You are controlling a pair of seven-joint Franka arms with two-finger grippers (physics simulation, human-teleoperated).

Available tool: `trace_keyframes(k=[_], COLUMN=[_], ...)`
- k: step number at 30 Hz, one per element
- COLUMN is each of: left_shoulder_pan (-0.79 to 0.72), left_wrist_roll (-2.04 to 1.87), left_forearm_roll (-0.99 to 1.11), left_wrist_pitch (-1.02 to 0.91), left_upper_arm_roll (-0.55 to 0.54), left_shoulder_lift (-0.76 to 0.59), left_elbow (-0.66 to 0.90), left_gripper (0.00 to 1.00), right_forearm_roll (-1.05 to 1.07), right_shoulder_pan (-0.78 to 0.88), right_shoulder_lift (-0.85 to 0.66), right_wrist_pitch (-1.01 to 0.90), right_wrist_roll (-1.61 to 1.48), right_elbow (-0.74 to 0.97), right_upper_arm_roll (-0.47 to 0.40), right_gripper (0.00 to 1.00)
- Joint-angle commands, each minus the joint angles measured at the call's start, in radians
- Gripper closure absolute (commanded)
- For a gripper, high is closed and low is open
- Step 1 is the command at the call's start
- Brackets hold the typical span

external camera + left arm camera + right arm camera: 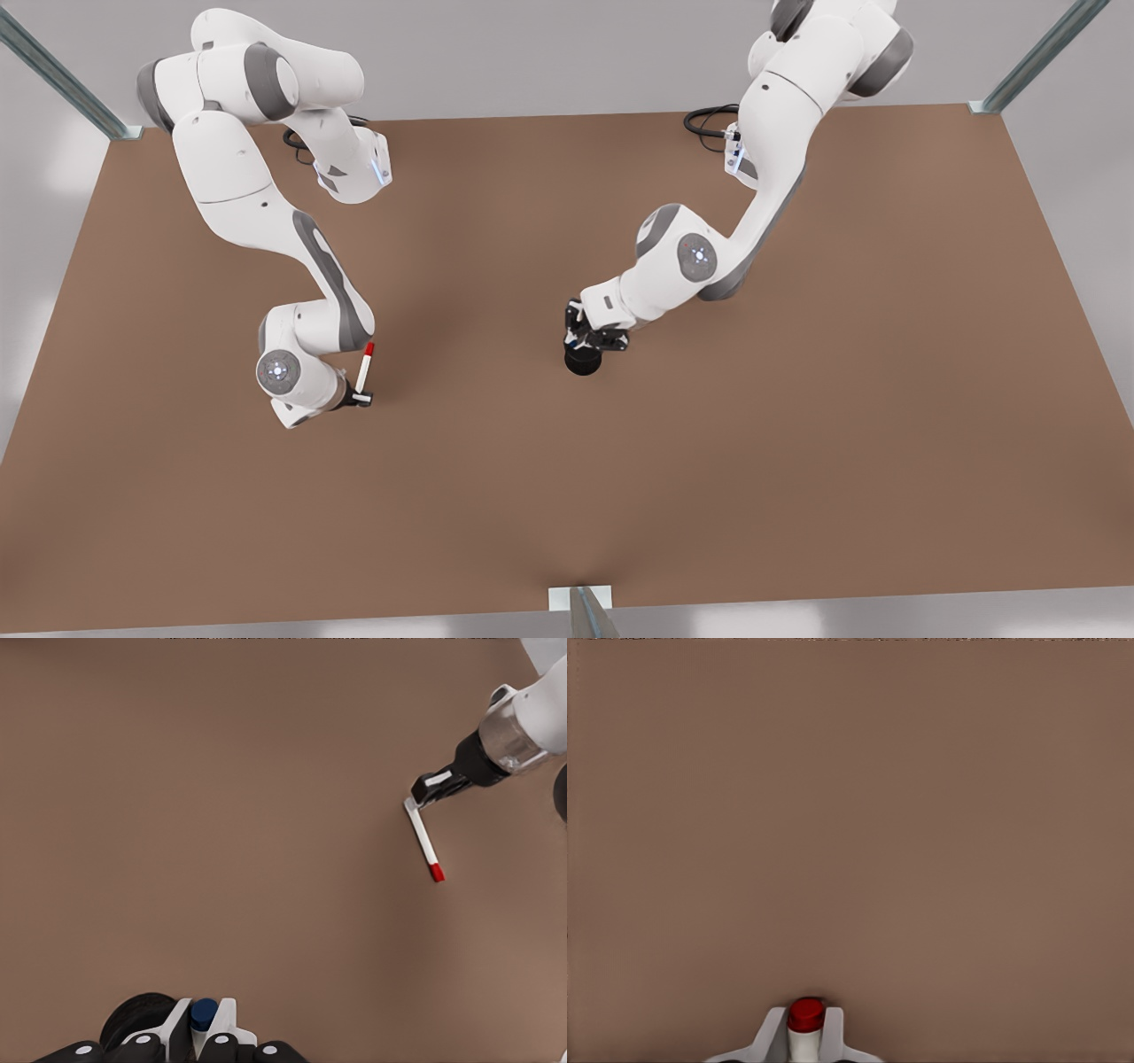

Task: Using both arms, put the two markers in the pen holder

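Note:
My left gripper [592,341] hovers right above the black mesh pen holder [582,361] at the table's middle, shut on the blue-capped marker [203,1013]. In the left wrist view the blue cap points down between the fingers [224,1017], just beside the pen holder [135,1025] rim. My right gripper [361,397], at the front view's left, is shut on the white end of the red-capped marker [366,368], held well off from the holder. The left wrist view shows that red marker [423,835] hanging from the right gripper [423,797]. Its red cap [806,1016] sits at the free end, away from the right gripper [804,1035] fingers.
The brown table [797,425] spreads wide on all sides of the holder. Metal frame posts [1036,58] stand at the back corners, another [585,611] at the front edge. Black cables [709,120] lie near the arm bases.

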Motion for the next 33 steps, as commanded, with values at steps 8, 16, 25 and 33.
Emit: trace_keyframes(k=[8,16,25,33], left_shoulder_pan=[0.027,0.053,0.03,0.019], left_wrist_roll=[0.314,0.355,0.354,0.355], left_forearm_roll=[-0.033,-0.033,-0.067,-0.067], left_wrist_pitch=[0.179,0.179,0.188,0.212], left_upper_arm_roll=[-0.001,-0.001,-0.001,-0.001], left_shoulder_lift=[-0.027,-0.032,-0.007,0.013], left_elbow=[-0.095,-0.11,-0.07,-0.07], left_gripper=[0.79,0.79,0.79,0.44], right_forearm_roll=[0.0,0.0,0.0,0.0], right_shoulder_pan=[-0.002,-0.002,-0.008,-0.011], right_shoulder_lift=[0.0,0.002,0.002,-0.015], right_wrist_pitch=[-0.001,0.004,0.007,0.005], right_wrist_roll=[-0.026,-0.026,-0.025,-0.026], right_elbow=[-0.003,-0.007,-0.014,-0.018], right_upper_arm_roll=[0.002,0.002,0.004,0.007], right_gripper=[0.72,0.71,0.71,0.72])
